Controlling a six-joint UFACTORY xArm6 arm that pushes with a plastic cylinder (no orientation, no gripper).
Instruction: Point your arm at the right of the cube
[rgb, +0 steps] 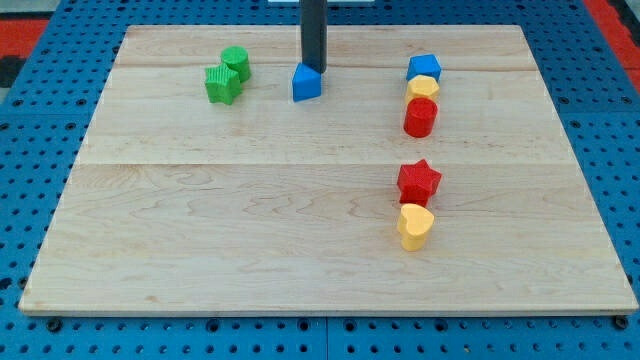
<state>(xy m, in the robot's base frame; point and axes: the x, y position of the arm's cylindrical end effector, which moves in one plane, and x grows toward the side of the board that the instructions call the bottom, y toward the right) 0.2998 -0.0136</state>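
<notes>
My tip (314, 71) is the lower end of the dark rod, which comes down from the view's top. It stands right behind the upper right edge of a blue triangular block (306, 84), touching it or nearly so. The block sits on the wooden board (250, 220), in its upper middle.
A green cylinder (236, 62) and a green star (222, 84) sit together left of the triangular block. At the right, a blue block (424, 67), a yellow block (423, 87) and a red cylinder (420, 117) form a column. Lower down are a red star (418, 181) and a yellow heart (414, 226).
</notes>
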